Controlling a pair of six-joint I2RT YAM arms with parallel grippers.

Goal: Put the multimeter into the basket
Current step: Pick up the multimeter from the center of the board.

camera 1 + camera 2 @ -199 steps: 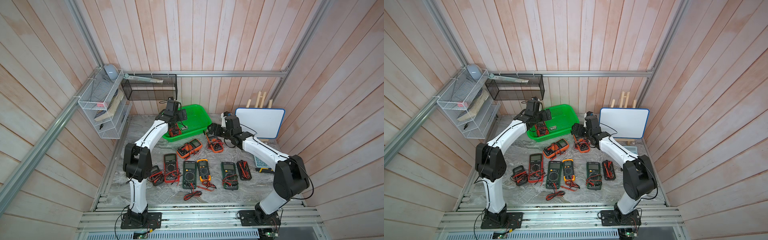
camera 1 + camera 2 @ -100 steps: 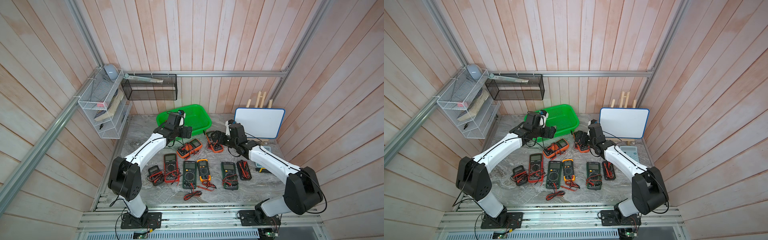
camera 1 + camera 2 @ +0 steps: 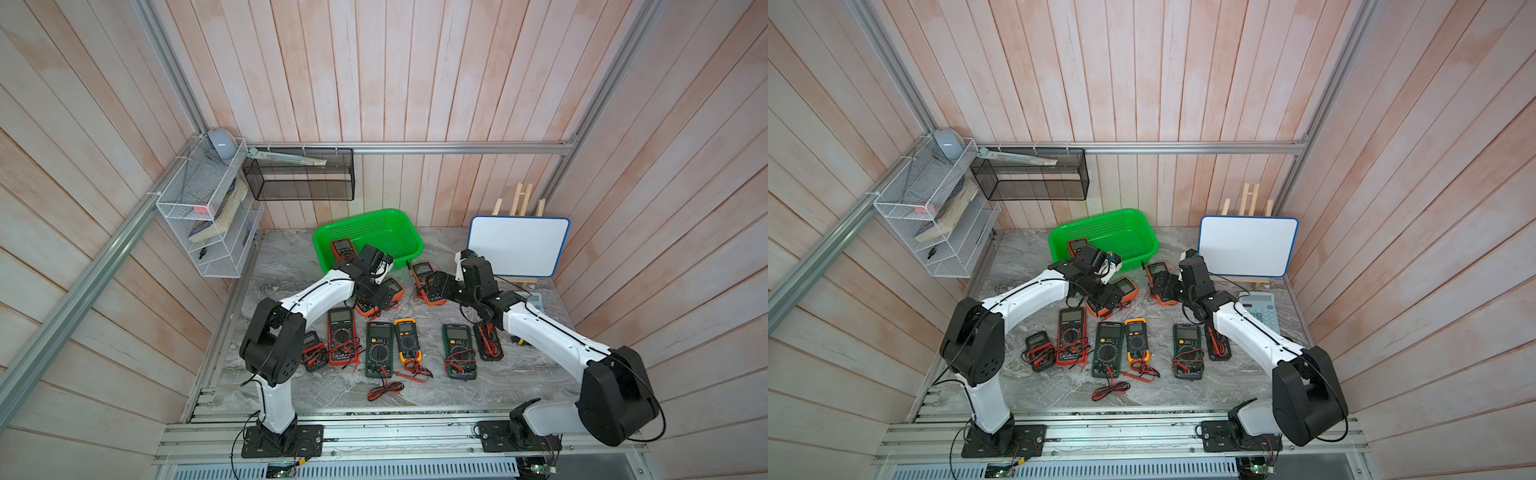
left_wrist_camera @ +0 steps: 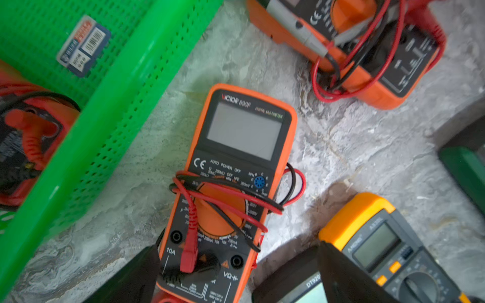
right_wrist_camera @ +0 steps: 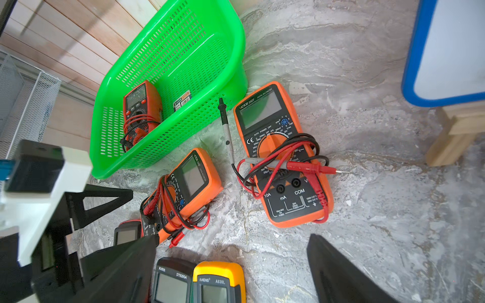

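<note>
1. Risk: red and black test leads (image 4: 225, 202) are wound across the orange-cased, black-faced multimeter (image 4: 237, 147). A pinch that lands on cable instead of case would likely slip on the lift.
2. Risk: a yellow-cased multimeter (image 4: 378, 244) lies just beside one finger. Closing could shove it.
3. Risk: both arms crowd the middle of both top views and could collide. The loose black probe (image 5: 225, 126) by the second orange multimeter (image 5: 278, 147) could snag the basket wall.
4. Left gripper (image 4: 236, 245): jaws wide and empty, astride the orange meter's jack end. Contact can't be told.
5. Right gripper (image 5: 233, 236): wide and empty, near the second orange meter.
6. The bright green perforated plastic basket (image 3: 376, 230) is upper centre in a top view, with a red multimeter (image 3: 343, 248) inside. The target meter lies just below it.
</note>
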